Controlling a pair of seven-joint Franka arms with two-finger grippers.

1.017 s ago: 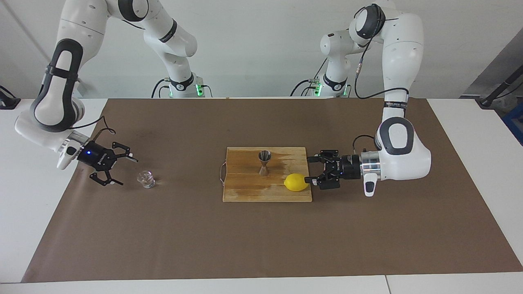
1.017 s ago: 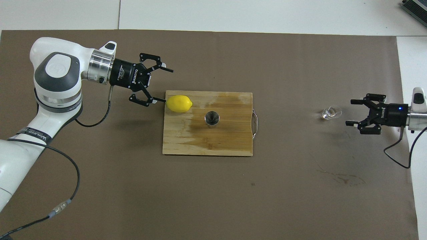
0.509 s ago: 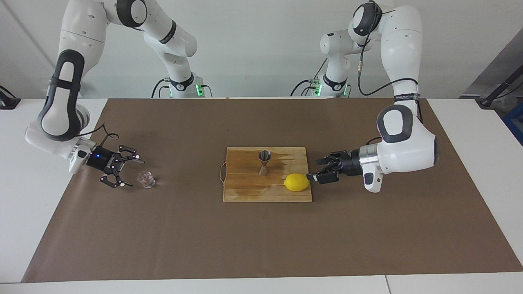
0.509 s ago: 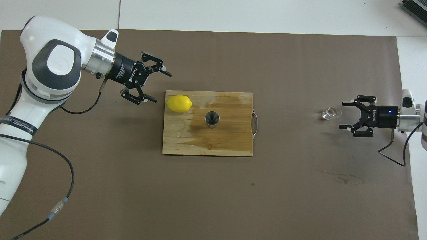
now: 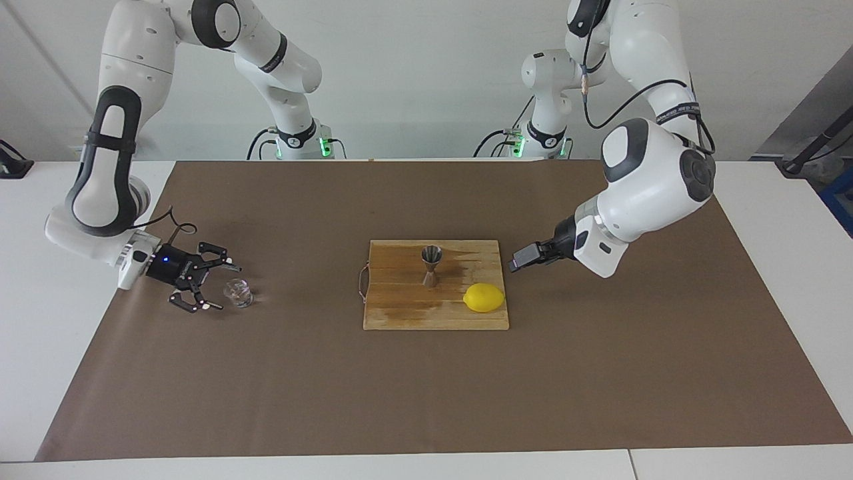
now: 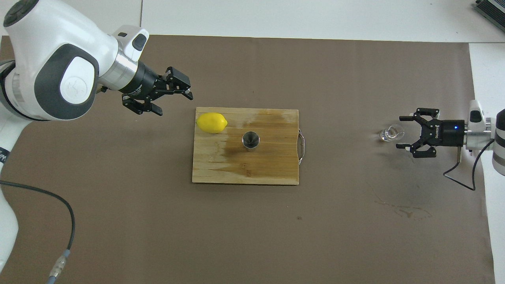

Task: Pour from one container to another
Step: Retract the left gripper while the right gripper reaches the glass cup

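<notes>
While the small clear glass tumbler (image 5: 238, 293) (image 6: 390, 133) stands upright on the brown paper sheet (image 5: 426, 387) (image 6: 252, 221) that covers the white table (image 5: 40, 373) (image 6: 315, 15), toward the right arm's end, the right gripper (image 5: 218, 287) (image 6: 402, 132) sits low just beside it, its fingers spread wide on either side of the glass without touching it. At the middle of the sheet lies a rectangular wooden cutting board (image 5: 400, 313) (image 6: 221, 165) with a wire handle at the edge toward the right arm's end. On the board the small silvery steel hourglass-shaped jigger (image 5: 431, 265) (image 6: 250, 141) stands upright, well apart from the tumbler. A yellow lemon (image 5: 484, 297) (image 6: 212, 122) rests on the same board, near the jigger, at the corner toward the left arm's end and farther from the robots. Raised over the sheet just off that end of the board, the left gripper (image 5: 523, 259) (image 6: 173, 94) points toward the board with its fingers apart and nothing between them, clear of the lemon.
</notes>
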